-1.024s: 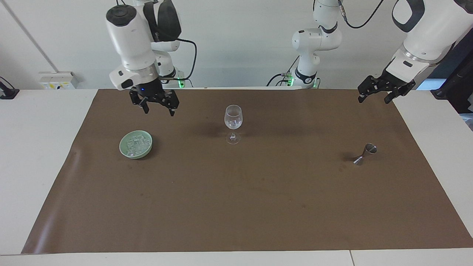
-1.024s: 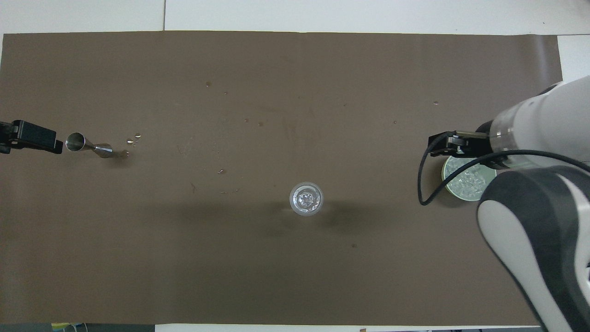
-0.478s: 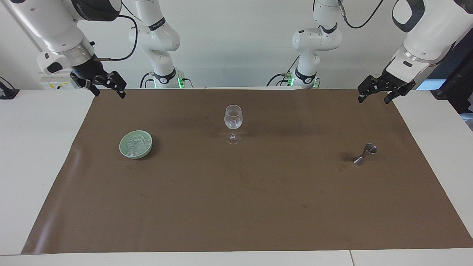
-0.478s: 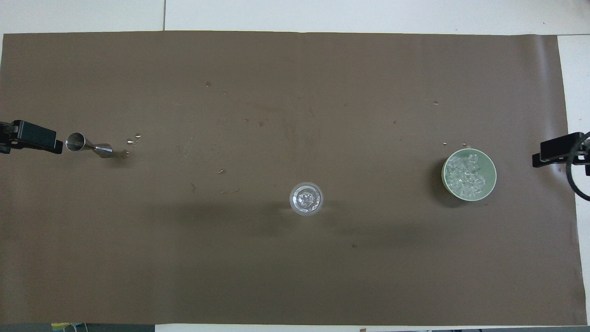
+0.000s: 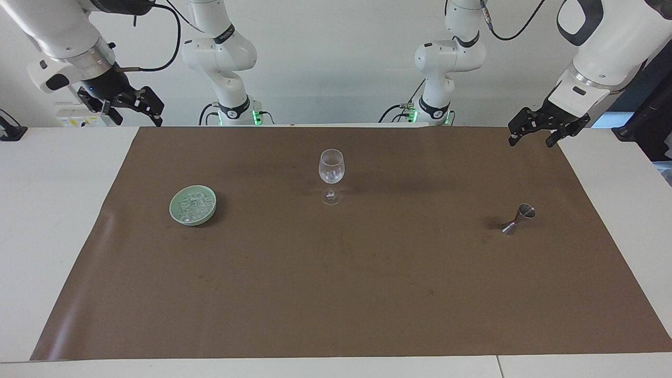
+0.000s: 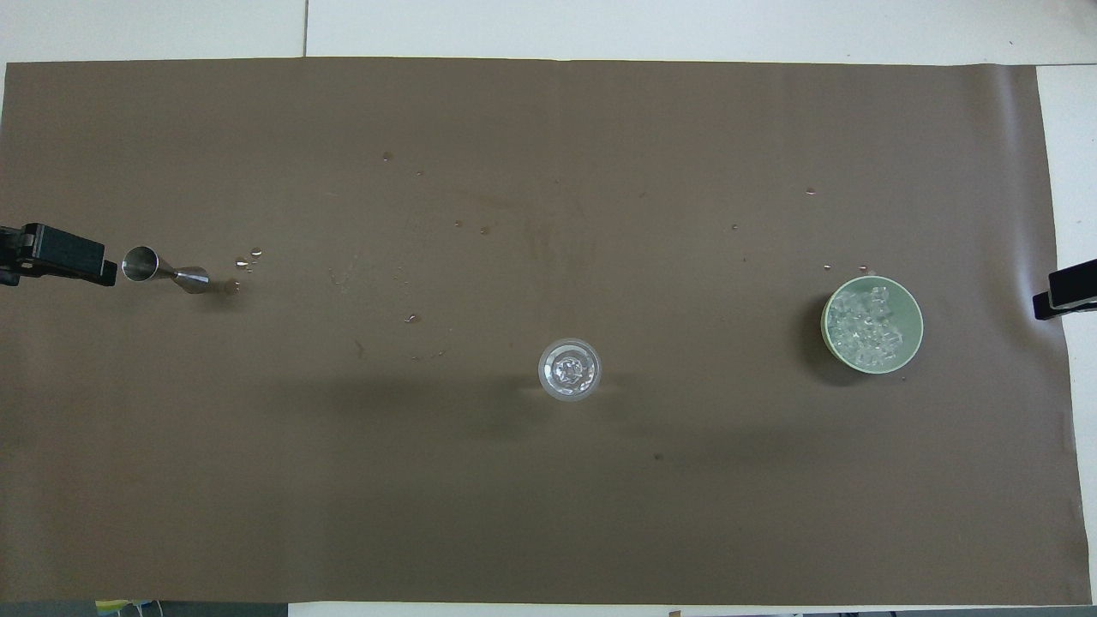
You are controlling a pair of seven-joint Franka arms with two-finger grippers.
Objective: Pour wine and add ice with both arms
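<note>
left gripper (image 5: 539,131): I see it hanging over the middle of the mat's edge at the left arm's end of the table, fingers spread, holding nothing
right gripper (image 5: 127,106): up over the table edge at the right arm's end, off the mat, fingers apart and empty; only a sliver of it shows in the overhead view
ice (image 6: 869,326): heap of clear cubes in the pale green dish (image 5: 175,213), toward the right arm's end; a few pieces look to be in the wine glass (image 5: 331,167) too, can't count them
wine glass: upright mid-mat, tall stem, small foot
jigger (image 5: 520,218): standing upright toward the left arm's end, well apart from the glass, droplets (image 6: 248,258) on the mat beside it
task read: I judge both steps done or nearly, both arms parked clear
risk 1: glass is top-heavy; if I swing either arm across low, a knock to the bowl tips it
risk 2: wet cubes are slick and small; if I go for another, one can squirt out of the fingers onto the mat
risk 3: jigger can tip over if nudged, so a side grasp may miss
risk 4: thin dish rim; a gripper coming down off-centre could flip it and scatter the ice
risk 5: wet mat may let the glass foot slide under a push
</note>
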